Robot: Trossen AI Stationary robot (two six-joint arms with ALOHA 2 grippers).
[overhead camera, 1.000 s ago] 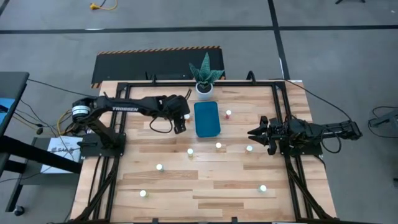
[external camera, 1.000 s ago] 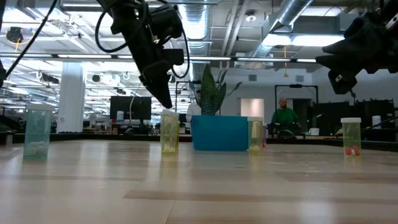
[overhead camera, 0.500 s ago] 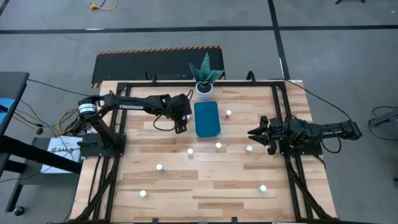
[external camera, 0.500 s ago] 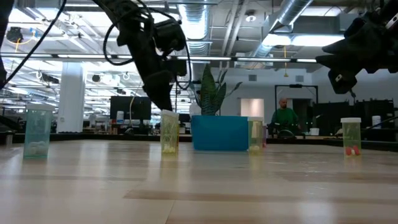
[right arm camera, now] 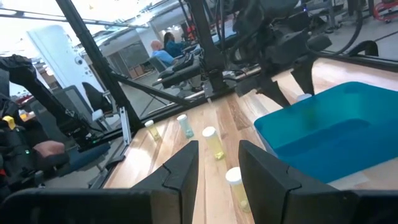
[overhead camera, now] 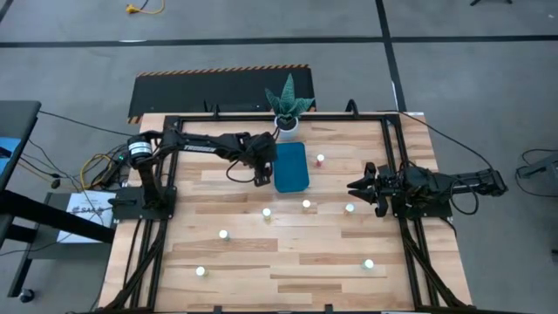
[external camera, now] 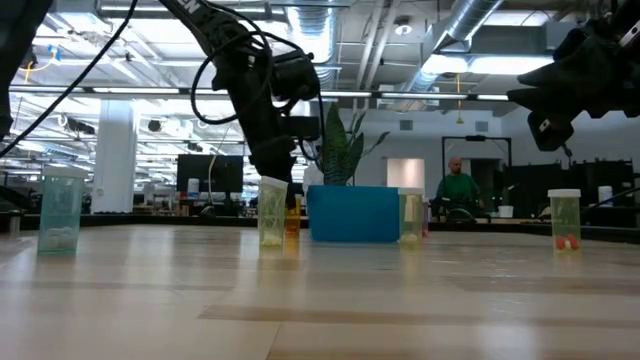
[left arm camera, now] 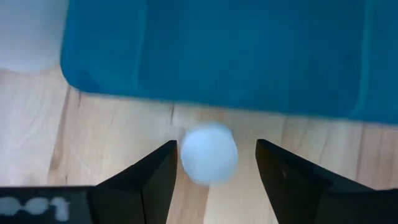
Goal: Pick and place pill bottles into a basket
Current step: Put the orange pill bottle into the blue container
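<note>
1. Just left of the teal-blue rectangular plastic basket (overhead camera: 290, 167), upper middle of the high view, a white-capped orange pill bottle (left arm camera: 208, 154) stands between the left gripper's (overhead camera: 261, 177) spread fingers.
2. Looks light, rigid, tippy; I'd grab below the cap.
3. Basket looks empty from above.
4. Right gripper (overhead camera: 356, 187) waits at right, fingers apart.

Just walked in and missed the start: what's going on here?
The left gripper hangs by the teal basket's left wall, fingers open around a white-capped pill bottle on the wood. The right gripper waits open at the right side. Other pill bottles stand scattered across the table.
</note>
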